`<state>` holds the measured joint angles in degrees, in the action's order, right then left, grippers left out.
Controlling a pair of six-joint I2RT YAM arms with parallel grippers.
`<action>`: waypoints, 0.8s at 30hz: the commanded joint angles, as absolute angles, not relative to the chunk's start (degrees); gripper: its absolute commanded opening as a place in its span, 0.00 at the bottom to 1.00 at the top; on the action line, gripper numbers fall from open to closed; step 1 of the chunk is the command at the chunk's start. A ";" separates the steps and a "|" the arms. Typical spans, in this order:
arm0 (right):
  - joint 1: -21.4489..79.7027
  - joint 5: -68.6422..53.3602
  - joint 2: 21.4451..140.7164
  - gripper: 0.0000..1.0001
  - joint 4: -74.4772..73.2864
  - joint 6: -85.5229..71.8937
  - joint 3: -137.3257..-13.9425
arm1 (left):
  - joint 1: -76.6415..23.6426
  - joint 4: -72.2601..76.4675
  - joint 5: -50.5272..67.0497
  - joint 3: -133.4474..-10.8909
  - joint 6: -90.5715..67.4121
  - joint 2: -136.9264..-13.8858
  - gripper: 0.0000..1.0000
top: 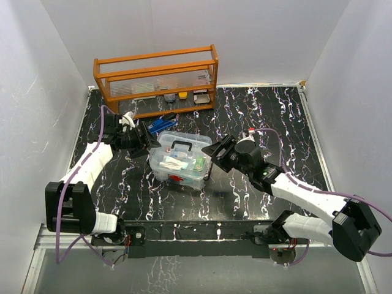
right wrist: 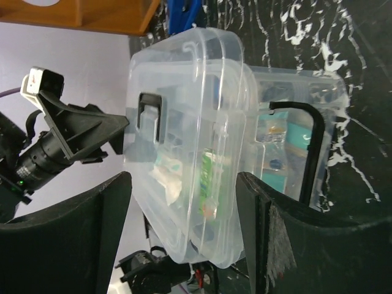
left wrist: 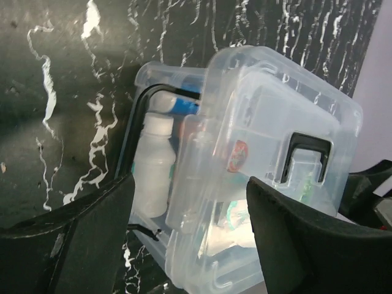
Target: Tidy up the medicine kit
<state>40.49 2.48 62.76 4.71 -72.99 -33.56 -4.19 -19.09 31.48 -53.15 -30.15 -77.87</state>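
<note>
Both open, empty: left gripper, right gripper flank medicine kit at centre; lid sits square, side latches hang open.

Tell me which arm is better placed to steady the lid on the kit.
Probably right: the right tool, open, frames the lid squarely; the left tool sits off its back corner.

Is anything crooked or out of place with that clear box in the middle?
No. The clear lid sits square on the medicine kit box, covering both ends, and a white bottle shows through the side wall.
</note>
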 commanded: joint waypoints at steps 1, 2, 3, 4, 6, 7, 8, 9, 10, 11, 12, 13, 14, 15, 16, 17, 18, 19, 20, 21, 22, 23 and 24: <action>40.15 8.79 61.46 0.67 -7.46 -67.78 -40.50 | -3.78 -24.74 27.16 -53.49 -27.98 -77.26 0.71; 40.16 9.96 61.59 0.67 -9.72 -66.36 -41.72 | -3.80 -24.85 27.15 -53.66 -27.88 -77.18 0.71; 40.17 10.50 61.87 0.66 -11.42 -64.52 -42.82 | -3.78 -24.95 27.16 -53.74 -27.86 -77.10 0.71; 40.10 10.54 62.13 0.65 -12.44 -63.08 -43.76 | -3.82 -25.00 27.32 -53.86 -27.86 -77.00 0.71; 40.16 10.48 62.90 0.63 -14.35 -61.38 -45.19 | -3.81 -24.65 29.00 -53.99 -27.80 -76.99 0.71; 40.15 10.19 63.33 0.63 -14.65 -60.51 -45.56 | -3.74 -24.28 30.27 -53.97 -27.71 -77.06 0.71; 40.16 9.97 63.73 0.63 -14.90 -59.66 -45.92 | -3.72 -24.14 31.10 -54.09 -27.61 -77.08 0.71; 40.14 9.88 64.06 0.62 -15.33 -59.07 -46.25 | -3.76 -24.02 31.76 -54.03 -27.60 -77.08 0.71; 40.16 9.50 64.31 0.62 -15.26 -58.47 -46.46 | -3.71 -23.85 32.17 -53.97 -27.60 -77.00 0.71; 40.14 8.70 64.70 0.62 -14.88 -57.86 -46.57 | -3.77 -23.82 32.36 -53.97 -27.55 -76.93 0.71; 40.10 7.79 65.08 0.62 -14.52 -57.20 -46.84 | -3.73 -23.82 32.42 -53.96 -27.45 -76.91 0.71; 40.14 6.63 65.73 0.63 -14.20 -56.52 -47.11 | -3.77 -23.82 32.76 -54.01 -27.34 -76.97 0.72; 40.16 5.38 66.38 0.64 -14.00 -55.95 -47.38 | -3.77 -23.82 33.30 -54.20 -27.21 -77.13 0.73; 40.17 4.63 67.12 0.65 -14.27 -55.56 -47.79 | -3.76 -23.88 34.07 -54.41 -27.12 -77.36 0.73; 40.15 4.16 67.83 0.65 -14.77 -55.40 -48.34 | -3.77 -23.98 34.94 -54.69 -26.96 -77.69 0.74; 40.16 3.86 68.38 0.65 -15.11 -55.37 -48.49 | -3.76 -24.14 35.68 -55.00 -26.79 -77.96 0.74; 40.17 3.57 68.69 0.64 -15.31 -55.32 -48.47 | -3.77 -24.31 36.32 -55.30 -26.66 -78.10 0.74; 40.17 3.57 68.99 0.63 -15.68 -55.33 -48.32 | -3.78 -24.48 36.84 -55.51 -26.51 -78.13 0.74; 40.17 3.85 69.11 0.63 -16.07 -55.49 -48.19 | -3.80 -24.73 37.03 -55.68 -26.42 -78.13 0.74; 40.17 4.21 69.21 0.62 -16.38 -55.54 -47.98 | -3.77 -25.10 37.02 -55.98 -26.25 -78.13 0.74; 40.17 4.52 69.13 0.61 -16.77 -55.63 -47.71 | -3.75 -25.67 36.92 -56.25 -26.20 -78.13 0.74; 40.12 5.00 69.11 0.60 -17.09 -55.70 -47.48 | -3.72 -26.46 36.80 -56.62 -26.15 -78.13 0.73; 40.16 5.55 69.02 0.58 -17.52 -55.79 -47.25 | -3.74 -27.62 36.88 -57.07 -25.71 -78.13 0.73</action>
<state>40.38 4.16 69.32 -16.40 -56.90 -45.54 -4.05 -23.90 34.17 -53.80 -27.07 -78.46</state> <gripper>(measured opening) 0.606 0.735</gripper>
